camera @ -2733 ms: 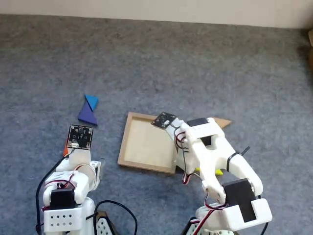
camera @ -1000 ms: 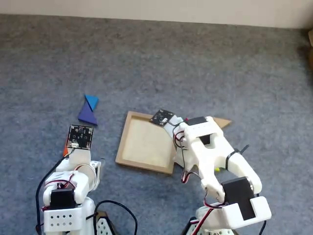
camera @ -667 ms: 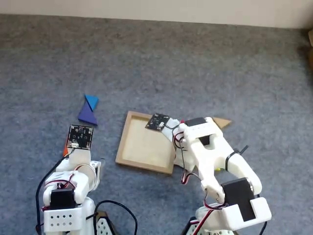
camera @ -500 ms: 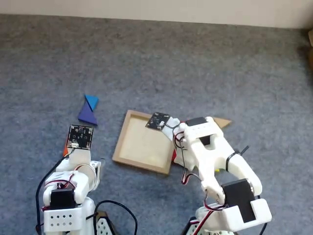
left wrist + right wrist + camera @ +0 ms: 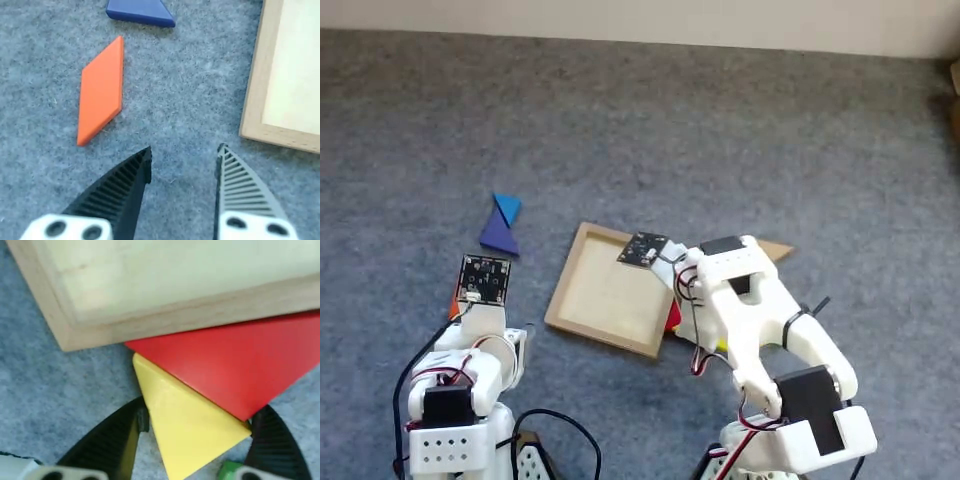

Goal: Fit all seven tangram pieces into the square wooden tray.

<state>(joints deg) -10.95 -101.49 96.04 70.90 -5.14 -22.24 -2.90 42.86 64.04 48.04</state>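
Nearest the arms' bases, the left tool (image 5: 184, 150) is being held wide apart just above the grey carpeted surface (image 5: 740, 130), and nothing is being gripped between its black finger and its grey one. Just beyond that tool, an orange parallelogram piece (image 5: 100, 91) is lying flat on the surface, apart from both fingers. The right tool (image 5: 200, 415) is being held spread on either side of a yellow triangular piece (image 5: 186, 426), one dark finger at each side; whether the fingers are touching it cannot be told. A green piece (image 5: 231, 472) is peeking out just beside the yellow one, too little of it being shown to tell its shape. A red triangular piece (image 5: 235, 365) is lying against the yellow one, and its long edge is being pressed to the outer rim of the square wooden tray (image 5: 605, 290). The tray is sitting askew on the surface between the two arms, with every visible piece lying outside it. Farther off on the left side, a dark blue flat piece (image 5: 500, 239) and a light blue triangular piece (image 5: 506, 207) are lying corner to corner. A tan triangular piece (image 5: 776, 249) is showing beyond the right arm.
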